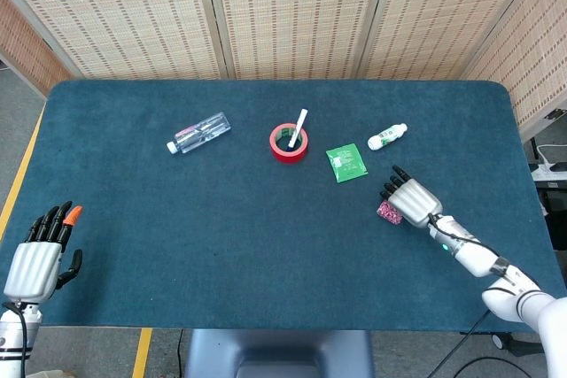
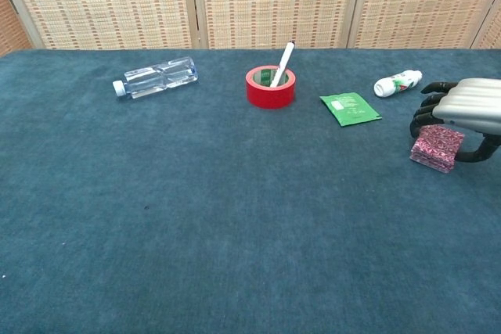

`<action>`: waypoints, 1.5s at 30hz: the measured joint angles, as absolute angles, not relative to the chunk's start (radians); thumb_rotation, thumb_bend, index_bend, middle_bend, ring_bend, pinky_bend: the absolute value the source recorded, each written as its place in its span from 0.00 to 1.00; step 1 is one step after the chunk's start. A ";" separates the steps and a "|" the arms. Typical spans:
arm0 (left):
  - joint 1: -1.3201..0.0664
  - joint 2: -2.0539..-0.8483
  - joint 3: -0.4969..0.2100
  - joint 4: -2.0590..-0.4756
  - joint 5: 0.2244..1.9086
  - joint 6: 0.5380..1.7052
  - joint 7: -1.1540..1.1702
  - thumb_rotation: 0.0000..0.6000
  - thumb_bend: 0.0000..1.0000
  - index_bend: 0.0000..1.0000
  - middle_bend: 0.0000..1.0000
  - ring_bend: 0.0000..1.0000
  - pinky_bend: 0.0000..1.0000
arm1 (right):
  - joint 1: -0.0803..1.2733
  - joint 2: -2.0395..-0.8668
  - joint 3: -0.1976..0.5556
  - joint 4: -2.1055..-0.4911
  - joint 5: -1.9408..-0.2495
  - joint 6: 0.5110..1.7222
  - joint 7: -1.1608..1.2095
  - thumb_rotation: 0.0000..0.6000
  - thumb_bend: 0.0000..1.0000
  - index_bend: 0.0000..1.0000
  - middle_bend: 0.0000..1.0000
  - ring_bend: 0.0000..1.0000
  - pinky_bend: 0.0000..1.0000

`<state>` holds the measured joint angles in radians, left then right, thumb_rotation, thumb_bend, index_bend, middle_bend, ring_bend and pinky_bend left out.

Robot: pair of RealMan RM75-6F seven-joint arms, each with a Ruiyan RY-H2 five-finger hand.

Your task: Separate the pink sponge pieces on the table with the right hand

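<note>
The pink sponge pieces (image 1: 387,212) (image 2: 437,147) lie stacked as one small block on the blue table, at the right side. My right hand (image 1: 412,200) (image 2: 470,103) sits over the block: its dark fingers curl down on the far top edge and its thumb hooks round the right side, so it grips the block. The block rests flat on the cloth. My left hand (image 1: 35,258) hangs at the near left corner, over the table top, fingers spread and holding nothing.
A green packet (image 1: 345,163) (image 2: 350,108) lies just left of the sponge, with a small white bottle (image 1: 387,136) (image 2: 398,82) behind it. A red tape roll (image 1: 289,142) with a white pen (image 1: 299,126) stands mid-table. A clear bottle (image 1: 198,133) lies far left.
</note>
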<state>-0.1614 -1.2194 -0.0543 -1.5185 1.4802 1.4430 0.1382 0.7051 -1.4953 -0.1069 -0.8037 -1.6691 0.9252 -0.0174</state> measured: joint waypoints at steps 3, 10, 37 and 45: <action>-0.162 -1.221 -0.054 -1.517 1.480 1.443 0.138 1.00 0.52 0.00 0.00 0.00 0.14 | 0.704 -1.496 -0.105 -0.803 -1.668 0.930 -0.016 1.00 0.25 0.67 0.37 0.18 0.00; -0.160 -1.220 -0.052 -1.517 1.484 1.446 0.136 1.00 0.52 0.00 0.00 0.00 0.14 | 0.703 -1.494 -0.102 -0.806 -1.667 0.936 -0.019 1.00 0.25 0.69 0.38 0.19 0.00; -0.157 -1.211 -0.054 -1.523 1.487 1.455 0.122 1.00 0.52 0.00 0.00 0.00 0.14 | 0.764 -1.471 -0.067 -1.017 -1.702 0.973 -0.101 1.00 0.25 0.70 0.39 0.19 0.00; -0.154 -1.207 -0.051 -1.525 1.496 1.461 0.115 1.00 0.52 0.00 0.00 0.00 0.14 | 0.789 -1.516 -0.077 -1.053 -1.720 0.934 -0.169 1.00 0.25 0.60 0.39 0.19 0.00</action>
